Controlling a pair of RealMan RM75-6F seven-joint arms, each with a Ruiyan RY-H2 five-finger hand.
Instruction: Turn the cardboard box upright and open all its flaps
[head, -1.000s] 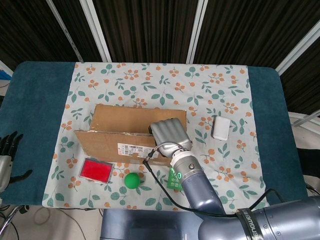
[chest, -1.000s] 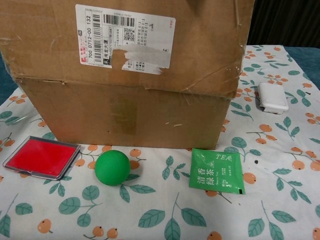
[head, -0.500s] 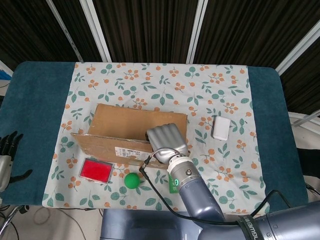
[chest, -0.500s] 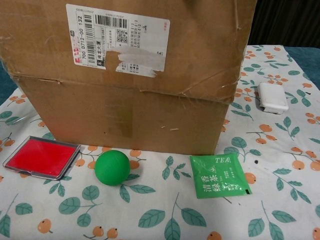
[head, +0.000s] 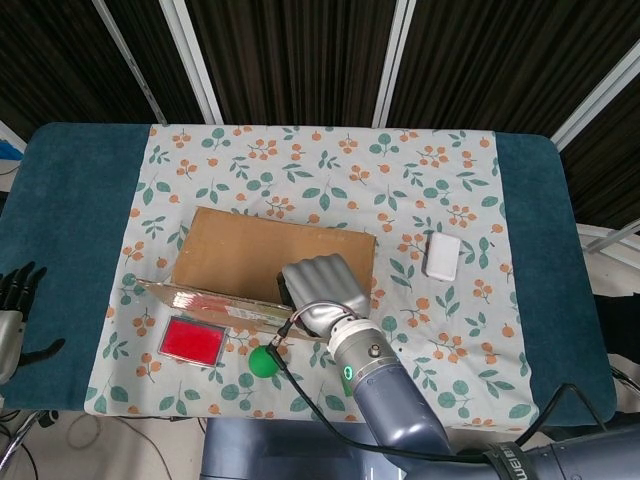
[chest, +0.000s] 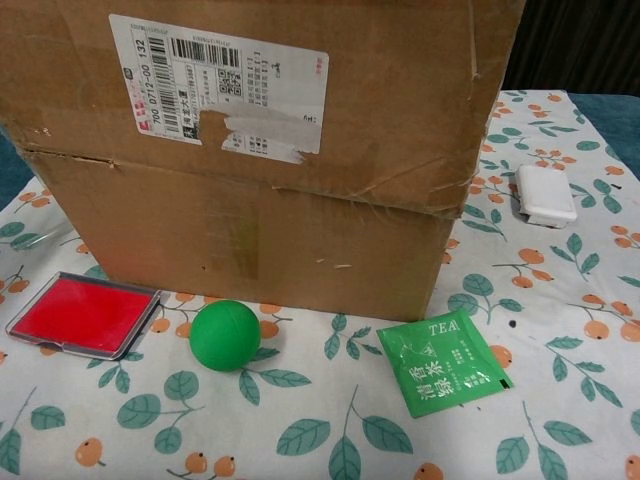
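The brown cardboard box (head: 262, 252) lies mid-table with its labelled front flap raised. In the head view its broad top face shows, and the labelled front flap is reduced to a thin strip. The chest view is filled by the front of the box (chest: 330, 230), with a white shipping label (chest: 215, 90) and a seam across it. My right hand (head: 320, 287) is at the box's raised front flap near its right end, fingers side by side; its thumb is hidden. My left hand (head: 14, 300) hangs off the table's left edge, fingers apart, holding nothing.
A red flat case (head: 192, 340) (chest: 85, 312) and a green ball (head: 263, 361) (chest: 225, 335) lie just in front of the box. A green tea packet (chest: 445, 362) lies to their right. A small white box (head: 441, 256) (chest: 545, 195) sits right of the cardboard box.
The box's front flap has swung toward the front, so its labelled side shrank to a strip in the head view. My right hand moved left and nearer with it. The tea packet slid right and turned.
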